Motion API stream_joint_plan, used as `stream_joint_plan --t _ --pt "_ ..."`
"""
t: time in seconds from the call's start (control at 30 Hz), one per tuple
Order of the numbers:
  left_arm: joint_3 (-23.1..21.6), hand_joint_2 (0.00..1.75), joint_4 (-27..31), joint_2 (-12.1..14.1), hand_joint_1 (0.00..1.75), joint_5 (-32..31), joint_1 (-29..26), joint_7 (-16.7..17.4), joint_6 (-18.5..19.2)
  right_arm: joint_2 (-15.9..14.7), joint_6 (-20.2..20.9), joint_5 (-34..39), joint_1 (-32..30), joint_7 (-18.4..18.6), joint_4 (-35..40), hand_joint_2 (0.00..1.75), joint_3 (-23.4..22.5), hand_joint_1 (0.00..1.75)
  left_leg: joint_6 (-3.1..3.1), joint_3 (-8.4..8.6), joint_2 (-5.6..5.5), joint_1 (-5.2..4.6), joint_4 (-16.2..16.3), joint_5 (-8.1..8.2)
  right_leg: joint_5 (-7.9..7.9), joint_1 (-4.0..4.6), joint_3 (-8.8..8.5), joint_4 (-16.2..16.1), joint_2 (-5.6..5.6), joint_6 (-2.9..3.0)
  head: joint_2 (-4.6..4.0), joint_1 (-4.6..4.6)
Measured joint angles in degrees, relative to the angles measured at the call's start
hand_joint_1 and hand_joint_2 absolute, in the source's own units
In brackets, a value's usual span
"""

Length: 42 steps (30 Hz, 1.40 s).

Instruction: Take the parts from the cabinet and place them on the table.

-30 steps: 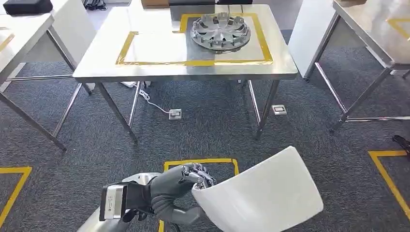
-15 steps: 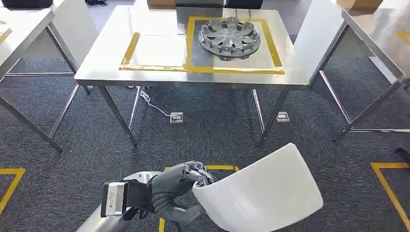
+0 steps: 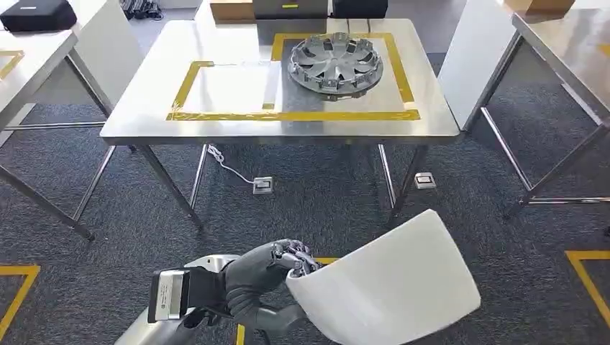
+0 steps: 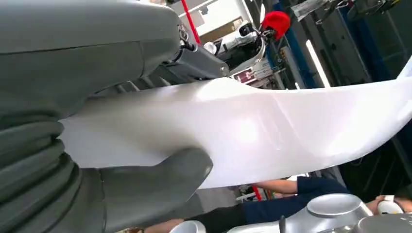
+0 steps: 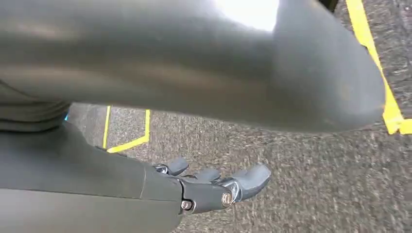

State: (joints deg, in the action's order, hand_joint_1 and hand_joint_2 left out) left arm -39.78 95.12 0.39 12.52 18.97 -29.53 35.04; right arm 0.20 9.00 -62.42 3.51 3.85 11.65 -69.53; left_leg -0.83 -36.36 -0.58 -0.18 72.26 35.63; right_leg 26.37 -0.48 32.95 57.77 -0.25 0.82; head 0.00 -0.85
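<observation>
White panel: pinched by left robot hand
Right robot hand: spread, empty
Hubcap: counter, 12 o'clock

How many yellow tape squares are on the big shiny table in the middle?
2. One yellow tape square is on the right part of the table, around the silver wheel cover. The other tape square lies beside it on the left, with nothing inside.

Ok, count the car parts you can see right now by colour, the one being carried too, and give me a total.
White: 1, the panel held by the left hand
Silver: 1, the wheel cover on the table
Total: 2
</observation>
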Motion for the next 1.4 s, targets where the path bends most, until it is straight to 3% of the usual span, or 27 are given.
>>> stream_joint_plan --t 0.03,0.07,0.1,0.13,0.2,0.23,0.33,0.4,0.47,0.53,0.57,0.6,0.7,0.73,0.77,0.87,0.9,0.97,1.03,1.07,1.1,1.13,1.2,1.23,1.27,1.33,1.4 --pt "0.0 1.75 0.0 0.0 1.75 0.0 -0.2 0.0 0.0 0.0 0.0 0.0 -0.1 0.1 0.0 0.0 0.0 0.0 -0.06 -2.31 0.03 0.03 2.8 1.48 0.43 0.0 -0.4 0.0 0.0 -0.03 0.0 -0.07" --pt "0.0 1.75 0.0 0.1 1.75 0.0 -0.3 0.0 0.0 0.0 0.0 -0.1 -0.1 0.2 0.0 0.0 0.0 0.0 -0.1 -3.41 0.06 0.04 3.2 1.53 0.85 0.0 -0.89 0.0 0.0 -0.04 0.0 -0.09" --pt "0.0 1.75 0.0 0.1 1.75 0.0 -0.3 0.0 0.0 0.0 0.0 -0.2 -0.2 0.2 0.0 0.0 0.0 0.0 -0.01 -3.39 0.1 0.04 1.5 0.21 1.33 0.0 -1.52 0.0 0.04 -0.1 0.0 -0.11" --pt "0.0 1.75 0.0 0.1 1.75 0.0 -0.3 0.0 -0.1 0.0 -0.1 -0.4 -0.2 0.4 0.0 0.0 0.0 0.0 0.23 -2.44 0.14 0.03 -2.2 -2.64 1.86 0.01 -2.32 0.0 0.07 -0.2 0.0 -0.17" --pt "0.2 1.75 0.4 0.1 1.75 -0.1 -0.4 0.0 -0.1 0.0 -0.1 -0.8 -0.2 0.7 0.0 0.0 0.0 0.0 1.2 0.37 0.37 -0.16 -11.9 -10.36 3.04 0.01 -3.53 0.0 0.08 -0.54 0.0 -0.28" --pt "0.3 1.75 0.4 0.1 1.75 -0.2 -0.6 0.0 -0.1 0.0 -0.1 -1.1 0.0 0.9 0.0 0.0 0.0 0.0 1.46 0.11 0.51 -0.52 -13.2 -10.92 3.54 0.22 -4.05 0.4 0.11 -0.9 0.0 -0.28" --pt "0.5 1.75 1.2 -0.1 1.75 -0.4 -0.7 0.2 -0.3 -0.1 -0.1 -1.4 0.1 1.4 0.0 0.0 0.0 0.0 2.47 0.42 0.03 -0.47 -13.7 -10.72 3.45 0.25 -4.41 0.6 -0.16 -2.16 0.0 -0.37" --pt "0.5 1.75 1.7 -0.4 1.75 -0.4 -0.8 0.6 -0.5 -0.1 0.0 -1.4 0.3 1.4 0.0 0.0 0.1 0.0 3.11 2.41 -0.6 0.01 -14.2 -10.59 3.45 0.05 -3.86 3.2 -0.21 -2.7 0.0 -0.31" --pt "0.5 1.75 1.9 -0.6 1.75 -0.4 -0.8 0.6 -0.5 0.0 0.0 -1.4 0.6 1.2 0.0 0.0 0.1 0.0 3.62 3.04 -1.0 0.09 -14.3 -10.07 4.95 -0.06 0.86 10.8 0.03 -3.3 0.0 0.18" --pt "0.6 1.75 1.9 -0.6 1.75 -0.5 -1.1 0.7 -0.5 -0.2 0.0 -1.4 0.5 0.9 0.0 0.0 0.1 0.0 3.71 3.38 -1.61 0.1 -14.3 -9.46 9.27 -0.18 6.11 17.3 0.06 -3.72 0.0 0.22" --pt "0.7 1.75 1.9 -0.6 1.75 -0.5 -1.3 0.7 -0.5 -0.2 0.0 -1.4 0.3 0.7 0.0 0.0 0.1 0.0 3.69 3.73 -1.94 0.11 -14.3 -9.1 10.05 -0.21 7.68 18.2 0.07 -3.82 0.0 0.39" --pt "0.8 1.75 1.9 -0.6 1.75 -0.5 -1.5 0.7 -0.5 -0.2 -0.1 -1.4 0.3 0.5 0.0 0.0 0.1 0.0 3.57 4.24 -2.15 0.13 -14.3 -8.73 8.92 -0.26 7.88 16.7 0.07 -3.83 0.0 0.48" --pt "0.9 1.75 2.1 -0.6 1.75 -0.7 -1.8 0.7 -0.5 -0.2 -0.3 -1.2 0.4 0.4 0.0 0.0 0.1 0.0 3.02 6.04 -2.42 0.13 -14.3 -7.25 -0.92 -0.34 3.51 3.3 0.22 -3.52 0.0 0.57" --pt "0.9 1.75 2.1 -0.6 1.75 -0.8 -1.8 0.7 -0.5 -0.2 -0.2 -1.2 0.3 0.4 0.0 0.0 0.1 0.0 2.62 6.31 -2.46 -0.11 -13.9 -6.67 -2.6 -0.27 3.08 0.1 0.42 -3.25 0.0 0.7" --pt "0.9 1.75 2.1 -0.5 1.75 -0.9 -1.9 0.7 -0.5 -0.2 -0.2 -1.2 0.4 0.5 0.0 0.0 0.1 0.0 2.24 6.22 -2.62 -0.15 -14.2 -6.36 -0.58 0.12 3.19 0.3 0.31 -2.54 0.0 0.74" --pt "1.0 1.75 2.5 -0.5 1.75 -0.9 -2.0 0.6 -0.5 -0.2 -0.2 -1.2 0.3 0.6 0.0 0.0 0.1 0.0 1.24 7.02 -2.56 -0.27 -13.6 -6.11 -1.38 -0.1 2.25 0.0 0.36 -1.34 0.0 0.61" --pt "1.1 1.75 2.6 -0.5 1.75 -0.9 -2.0 0.6 -0.5 -0.2 -0.2 -1.2 0.3 0.6 0.0 0.0 0.1 0.0 1.02 7.03 -1.87 -0.15 -12.9 -5.7 -1.2 -0.22 1.4 -0.2 0.29 -0.85 0.0 0.63" --pt "1.1 1.75 2.9 -0.5 1.75 -0.9 -1.7 0.6 -0.5 -0.2 -0.2 -1.2 0.4 0.7 0.0 0.0 0.1 0.0 0.43 3.53 -0.34 -0.11 -6.3 -3.57 -0.59 -0.2 0.46 -0.1 0.19 -0.36 0.0 0.07" --pt "1.3 1.75 2.9 -0.4 1.75 -0.9 -1.9 0.7 -0.5 -0.2 -0.3 -1.2 0.3 0.8 0.1 0.0 0.1 0.0 -0.01 -1.87 -0.11 0.05 1.8 0.03 0.13 -0.19 -0.12 -0.1 -0.05 -0.3 0.0 -0.04" --pt "1.3 1.75 2.8 -0.4 1.75 -0.9 -1.9 0.7 -0.5 -0.2 -0.3 -1.2 0.3 0.9 0.0 0.0 0.1 0.0 -0.06 -3.54 -0.08 0.12 3.4 0.79 0.54 -0.19 -0.48 -0.1 -0.13 -0.33 0.0 -0.11" --pt "1.3 1.75 2.8 -0.4 1.75 -0.9 -1.9 0.7 -0.5 -0.2 -0.3 -1.2 0.3 0.9 0.0 0.0 0.1 0.0 -0.05 -4.02 -0.03 0.19 2.8 0.05 0.96 -0.19 -1.0 -0.1 -0.14 -0.4 0.0 -0.18" --pt "1.3 1.75 2.9 -0.4 1.75 -0.9 -1.9 0.7 -0.5 -0.2 -0.3 -1.2 0.3 0.9 0.0 0.0 0.1 0.0 0.05 -3.33 0.04 0.21 -0.1 -2.23 1.43 -0.19 -1.63 -0.1 -0.14 -0.49 0.0 -0.2" --pt "1.3 1.75 3.0 -0.4 1.75 -0.9 -1.8 1.2 -0.5 -0.2 -0.2 -1.2 0.3 0.9 0.0 0.0 0.1 0.0 0.52 0.15 0.43 0.17 -10.0 -9.19 2.45 -0.19 -3.11 -0.1 -0.18 -0.82 0.0 -0.35" --pt "1.3 1.75 3.0 -0.4 1.75 -0.9 -1.7 1.2 -0.5 -0.2 -0.1 -1.2 0.4 0.9 0.0 0.0 0.1 0.0 0.99 0.77 1.07 0.04 -13.5 -11.68 2.89 -0.13 -3.26 -0.1 -0.24 -1.08 0.0 -0.42" --pt "1.3 1.75 3.0 -0.5 1.75 -0.9 -1.7 1.4 -0.7 -0.2 -0.1 -1.2 0.5 0.7 0.0 0.0 0.1 0.0 1.32 0.63 1.09 -0.29 -13.5 -9.41 3.15 0.03 -3.38 0.1 -0.1 -1.43 0.0 -0.41" --pt "1.3 1.75 3.2 -0.5 1.75 -0.9 -1.7 1.7 -0.9 -0.2 0.0 -1.2 0.4 0.5 0.0 0.0 0.1 0.0 2.29 0.67 0.72 -0.23 -13.8 -10.13 3.23 0.07 -3.73 0.5 -0.43 -2.41 0.0 -0.39" --pt "1.3 1.75 3.3 -0.6 1.75 -0.9 -1.7 1.7 -1.2 -0.2 0.2 -1.2 0.5 0.3 0.1 0.0 0.1 0.0 2.94 2.41 0.34 0.08 -14.1 -9.95 3.55 -0.05 -3.98 1.3 -0.45 -3.03 0.0 -0.35"
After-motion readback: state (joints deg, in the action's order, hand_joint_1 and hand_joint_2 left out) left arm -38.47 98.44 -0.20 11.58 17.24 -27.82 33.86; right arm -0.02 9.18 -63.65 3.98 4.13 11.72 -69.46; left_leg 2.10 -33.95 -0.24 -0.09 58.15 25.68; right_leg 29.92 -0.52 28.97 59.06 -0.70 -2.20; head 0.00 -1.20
